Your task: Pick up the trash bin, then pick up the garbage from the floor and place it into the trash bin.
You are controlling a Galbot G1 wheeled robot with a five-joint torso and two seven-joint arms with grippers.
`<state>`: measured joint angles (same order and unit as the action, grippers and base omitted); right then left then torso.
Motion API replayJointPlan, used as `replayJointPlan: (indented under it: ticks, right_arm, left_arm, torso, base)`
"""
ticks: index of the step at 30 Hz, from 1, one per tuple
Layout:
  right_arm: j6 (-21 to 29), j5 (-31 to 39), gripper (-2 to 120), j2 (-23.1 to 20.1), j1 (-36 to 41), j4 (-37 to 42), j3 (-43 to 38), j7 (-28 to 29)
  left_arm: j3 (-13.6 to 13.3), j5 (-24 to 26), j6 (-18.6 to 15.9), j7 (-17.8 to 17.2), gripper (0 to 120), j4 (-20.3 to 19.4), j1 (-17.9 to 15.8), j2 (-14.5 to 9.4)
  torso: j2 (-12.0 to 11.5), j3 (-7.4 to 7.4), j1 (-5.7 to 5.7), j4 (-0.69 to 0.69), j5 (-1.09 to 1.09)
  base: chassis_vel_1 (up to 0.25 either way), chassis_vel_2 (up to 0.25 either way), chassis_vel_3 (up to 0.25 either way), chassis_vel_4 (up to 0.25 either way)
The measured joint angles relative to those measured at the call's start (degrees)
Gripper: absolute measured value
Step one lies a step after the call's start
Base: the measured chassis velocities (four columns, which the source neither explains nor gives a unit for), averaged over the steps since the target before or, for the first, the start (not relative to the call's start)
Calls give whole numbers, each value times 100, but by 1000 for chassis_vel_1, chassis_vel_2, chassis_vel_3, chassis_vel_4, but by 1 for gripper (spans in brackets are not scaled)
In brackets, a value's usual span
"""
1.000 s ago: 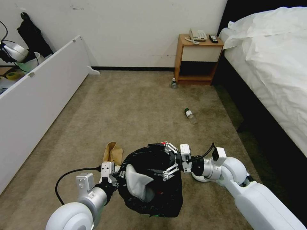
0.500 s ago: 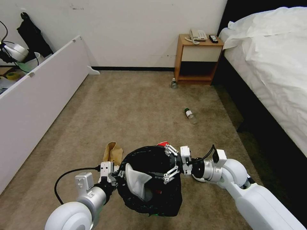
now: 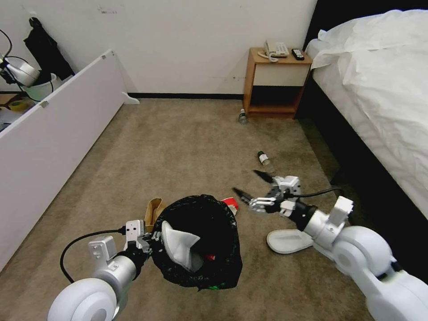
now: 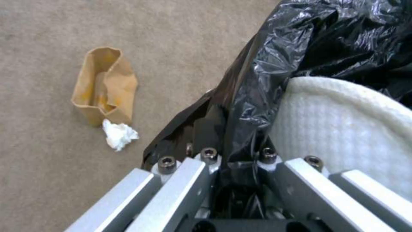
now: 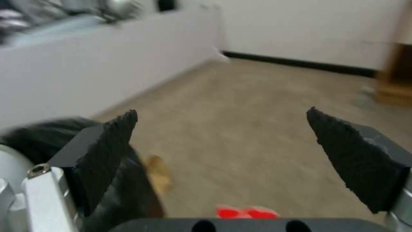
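Head view: left gripper [image 3: 151,243] clamped on the rim of the trash bin [image 3: 209,240], slipper [image 3: 178,245] inside; right gripper [image 3: 253,187] spread wide, empty, above the floor [image 3: 178,147] beyond the bin, near a second slipper [image 3: 290,240].
Left wrist view: brown paper bag [image 4: 105,85] beside bin.
Right wrist view: red wrapper [image 5: 247,212] beneath open fingers [image 5: 107,141].

Right gripper [image 3: 254,186] withdrawn from trash bin [image 3: 200,243] rim, now spread open above floor [image 3: 178,147]; bin shifted left.

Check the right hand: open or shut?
Open. The right hand hovers over the floor beside the bin, its two dark fingertips spread wide apart with nothing between them.
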<state>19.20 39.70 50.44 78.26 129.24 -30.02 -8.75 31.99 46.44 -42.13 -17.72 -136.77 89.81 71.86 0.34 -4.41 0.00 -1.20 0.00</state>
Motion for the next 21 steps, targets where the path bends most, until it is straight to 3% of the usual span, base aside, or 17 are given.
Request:
replayJointPlan:
  ticks: [8,14,21]
  right_arm:
    - [553,-371,100,-51,812,382,-850,998]
    - [961,-447,100,-56,984,236,-932,1482]
    - [988,-454,100,-29,1010,63,-890,1469]
  left_arm:
    - [239,-6,0,-150,1,-126,24,23]
    - [445,-9,0,-219,1,-229,96,94]
    - [623,23,0,-224,1,-260,177,103]
  torso:
    - [0,1,0,1,0]
    - [0,1,0,1,0]
    - [0,1,0,2,0]
  base:
    - [0,0,0,0]
    - [0,0,0,0]
    - [0,0,0,0]
